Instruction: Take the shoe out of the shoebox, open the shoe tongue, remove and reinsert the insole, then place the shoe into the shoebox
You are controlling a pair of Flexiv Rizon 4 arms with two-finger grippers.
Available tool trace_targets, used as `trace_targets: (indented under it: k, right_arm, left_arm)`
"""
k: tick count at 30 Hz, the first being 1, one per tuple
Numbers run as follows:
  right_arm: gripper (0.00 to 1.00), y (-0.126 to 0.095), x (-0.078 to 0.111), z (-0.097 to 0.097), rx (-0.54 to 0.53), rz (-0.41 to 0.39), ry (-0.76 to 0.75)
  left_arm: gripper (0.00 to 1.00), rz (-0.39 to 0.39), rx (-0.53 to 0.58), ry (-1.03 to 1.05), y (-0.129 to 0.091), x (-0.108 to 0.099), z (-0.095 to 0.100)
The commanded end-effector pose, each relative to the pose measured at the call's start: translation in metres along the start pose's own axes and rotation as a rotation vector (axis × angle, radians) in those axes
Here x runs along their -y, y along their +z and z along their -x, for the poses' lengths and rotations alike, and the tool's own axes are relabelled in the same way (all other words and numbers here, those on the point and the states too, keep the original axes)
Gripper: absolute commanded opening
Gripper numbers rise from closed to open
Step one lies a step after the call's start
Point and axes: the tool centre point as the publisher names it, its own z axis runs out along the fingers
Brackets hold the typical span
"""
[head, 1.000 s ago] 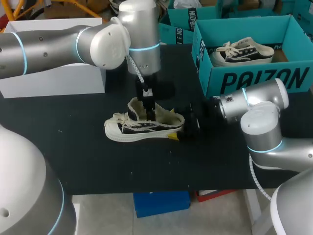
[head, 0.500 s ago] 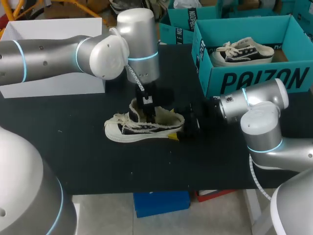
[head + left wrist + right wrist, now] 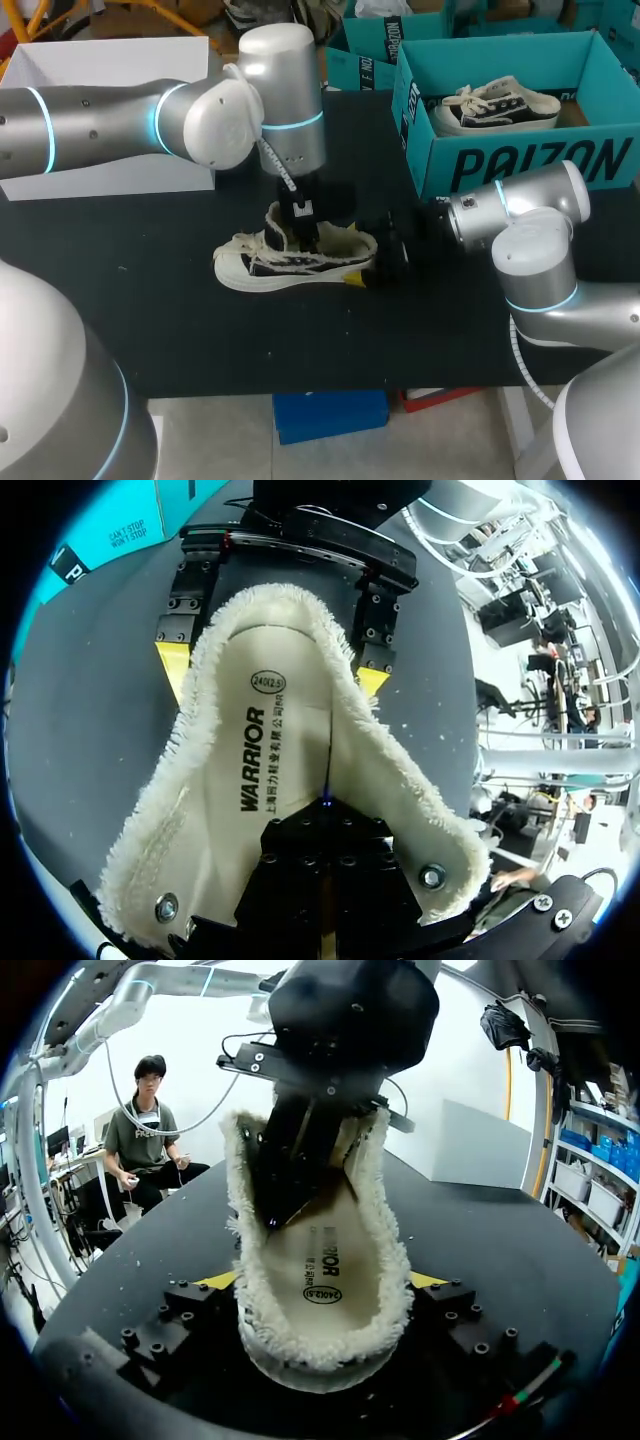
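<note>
A black-and-cream low shoe (image 3: 290, 262) lies on its sole on the black table (image 3: 180, 320), toe to the left, tongue raised. My left gripper (image 3: 303, 232) reaches down into its opening, shut, with the tips resting on the cream insole (image 3: 250, 790) inside the fleece lining. I cannot see anything pinched between them. My right gripper (image 3: 365, 265) is at the heel, its yellow fingertips (image 3: 172, 667) set wide and touching the heel from both sides. The right wrist view shows the heel (image 3: 320, 1345) between its fingers and the left gripper (image 3: 275, 1215) ahead.
A teal shoebox (image 3: 520, 165) stands at the back right with a second shoe (image 3: 497, 108) inside. A white box (image 3: 110, 165) sits at the back left. Another teal box (image 3: 365, 60) is behind the left arm.
My left arm's wrist has shifted slightly, its gripper still inside the shoe. The shoe and the right arm have not moved.
</note>
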Motion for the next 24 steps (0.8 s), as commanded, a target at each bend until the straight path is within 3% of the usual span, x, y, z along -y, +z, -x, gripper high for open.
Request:
trace_targets:
  k: [1,4,7,12,15,24]
  right_arm:
    - [0.0,0.002,0.001,0.001,0.002,-0.001,0.002]
    - [0.0,0.002,0.001,0.001,0.002,-0.001,0.002]
    - [0.0,0.002,0.001,0.001,0.002,-0.001,0.002]
    - [0.0,0.002,0.001,0.001,0.002,-0.001,0.002]
    - [0.0,0.002,0.001,0.001,0.002,-0.001,0.002]
    - [0.0,0.002,0.001,0.001,0.002,-0.001,0.002]
  left_arm:
    - [0.16,-0.006,0.004,0.004,0.013,-0.001,0.0]
    - [0.2,-0.002,0.018,0.006,0.013,-0.001,0.001]
    - [0.36,0.011,0.035,0.01,0.013,-0.004,0.003]
    - [0.37,0.026,0.076,0.007,0.013,-0.008,0.006]
    - [0.3,0.058,0.134,0.006,0.014,-0.008,0.005]
    - [0.29,0.215,0.377,-0.001,0.024,-0.014,0.009]
